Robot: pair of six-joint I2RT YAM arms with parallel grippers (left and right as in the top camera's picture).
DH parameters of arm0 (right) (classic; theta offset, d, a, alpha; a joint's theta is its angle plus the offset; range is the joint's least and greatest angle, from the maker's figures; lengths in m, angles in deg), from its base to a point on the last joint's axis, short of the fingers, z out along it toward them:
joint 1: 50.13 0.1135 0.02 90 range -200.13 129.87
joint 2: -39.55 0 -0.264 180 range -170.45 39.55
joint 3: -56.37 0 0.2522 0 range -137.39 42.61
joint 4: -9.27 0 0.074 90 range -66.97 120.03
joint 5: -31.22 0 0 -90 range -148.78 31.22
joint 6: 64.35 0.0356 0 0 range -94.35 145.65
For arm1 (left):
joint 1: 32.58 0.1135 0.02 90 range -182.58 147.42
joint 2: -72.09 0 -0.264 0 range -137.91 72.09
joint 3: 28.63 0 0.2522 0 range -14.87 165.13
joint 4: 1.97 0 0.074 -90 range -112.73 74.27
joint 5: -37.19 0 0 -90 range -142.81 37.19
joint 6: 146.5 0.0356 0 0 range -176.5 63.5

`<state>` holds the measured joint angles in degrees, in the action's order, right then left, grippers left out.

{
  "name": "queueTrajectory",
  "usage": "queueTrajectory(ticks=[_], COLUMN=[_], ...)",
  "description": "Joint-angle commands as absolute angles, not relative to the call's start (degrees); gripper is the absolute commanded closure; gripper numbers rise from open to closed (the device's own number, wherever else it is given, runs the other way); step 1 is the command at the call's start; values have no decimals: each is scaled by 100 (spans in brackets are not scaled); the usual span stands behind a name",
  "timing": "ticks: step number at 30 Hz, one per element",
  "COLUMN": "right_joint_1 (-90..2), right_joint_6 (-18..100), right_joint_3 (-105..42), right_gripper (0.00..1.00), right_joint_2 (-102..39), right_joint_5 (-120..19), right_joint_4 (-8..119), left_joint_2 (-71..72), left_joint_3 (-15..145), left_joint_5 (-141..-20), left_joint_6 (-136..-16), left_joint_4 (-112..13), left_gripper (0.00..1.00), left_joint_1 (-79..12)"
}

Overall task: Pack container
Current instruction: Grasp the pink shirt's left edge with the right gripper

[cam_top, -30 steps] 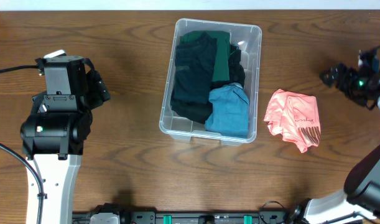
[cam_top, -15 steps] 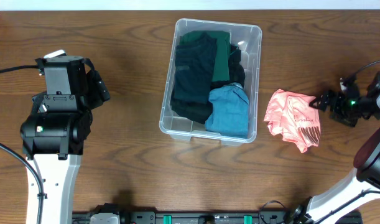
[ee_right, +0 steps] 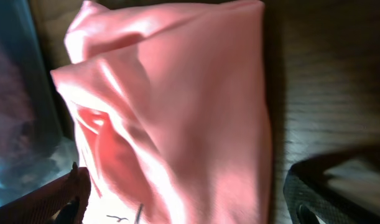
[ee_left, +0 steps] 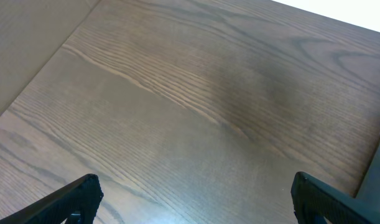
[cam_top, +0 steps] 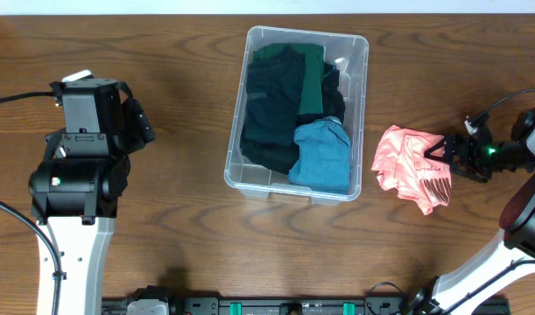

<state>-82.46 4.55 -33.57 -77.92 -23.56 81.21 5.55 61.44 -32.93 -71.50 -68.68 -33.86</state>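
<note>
The container (cam_top: 359,52) is a clear plastic bin at the table's centre, holding dark green and black garments (cam_top: 280,96) and a folded blue one (cam_top: 323,156). A crumpled pink garment (cam_top: 410,164) lies on the table to the bin's right; it fills the right wrist view (ee_right: 177,106). My right gripper (cam_top: 440,150) is open at the pink garment's right edge, its fingers (ee_right: 190,199) spread on either side of the cloth. My left gripper (ee_left: 193,199) is open and empty over bare wood at the far left, by its arm (cam_top: 83,149).
The bin's wall shows at the left edge of the right wrist view (ee_right: 15,93). Wooden table (cam_top: 179,219) surrounds the bin. The right arm's forearm and cable (cam_top: 525,210) occupy the right edge.
My right gripper has moved down and leftward from the far right edge to the pink garment's right side. The left arm and the bin's contents have not moved.
</note>
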Motion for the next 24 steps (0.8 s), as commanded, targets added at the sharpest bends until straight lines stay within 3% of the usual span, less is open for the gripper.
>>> queueTrajectory(ticks=[1,15,19,24], right_joint_1=[-8137,-7718,-7580,-7599], right_joint_6=[265,155,186,243], right_joint_3=[-3320,-3294,-3294,-3294], right_gripper=[3,7,11,7], right_joint_2=[-8162,-8330,-8330,-8330], right_joint_5=[-2369,-2235,-2681,-3258], right_joint_4=[8103,8132,8110,8090], left_joint_2=[542,542,542,542], left_joint_3=[6133,6133,6133,6133], left_joint_5=[-3219,-3219,-3219,-3219], left_joint_6=[-7178,-7178,-7178,-7178], left_joint_4=[-6886,-6886,-6886,-6886], left_gripper=[2,2,2,2], left_joint_1=[-3362,-3362,-3362,-3362])
